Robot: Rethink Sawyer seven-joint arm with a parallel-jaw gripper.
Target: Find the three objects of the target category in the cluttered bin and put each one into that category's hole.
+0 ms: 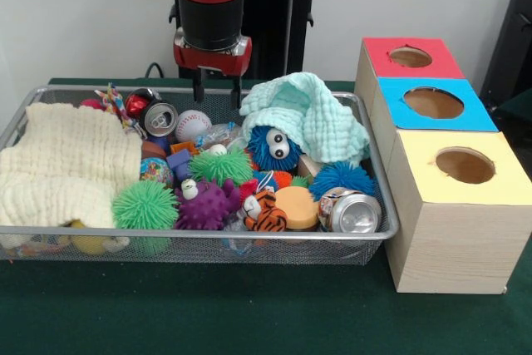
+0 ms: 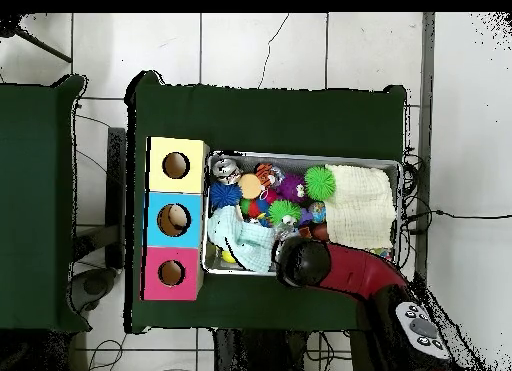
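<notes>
Green cloth covers the table (image 1: 266, 322), and on it sits a wire mesh bin (image 1: 199, 245) packed with toys, cans and cloths. Taking the bin as the landmark: just beside its end stands a wooden sorting box (image 1: 453, 239) with three holes, the yellow-topped hole (image 1: 465, 165) at the front, the blue one (image 1: 433, 103) behind it and the red one (image 1: 410, 56) at the back. The gripper (image 1: 216, 89) hangs over the bin's back rim, its two dark fingers spread apart with nothing between them, just above a baseball (image 1: 193, 125) and near a red can (image 1: 154, 114). A mint cloth (image 1: 312, 114) drapes over a blue fuzzy toy with eyes (image 1: 272, 149) mid-bin, and a cream cloth (image 1: 62, 164) covers the end away from the box. Between them lie green spiky balls (image 1: 145, 204), a purple spiky ball (image 1: 208, 205), a tiger toy (image 1: 264, 214), an orange disc (image 1: 298, 205) and a silver can (image 1: 351, 212) in the corner next to the box.

The target category is not named, so which three things count cannot be told; none appears dropped yet. Judging by the empty, released pincer, the searching step is in hand. Next it must descend on one chosen item, close cleanly without snagging cloth, then carry it to the matching hole
</notes>
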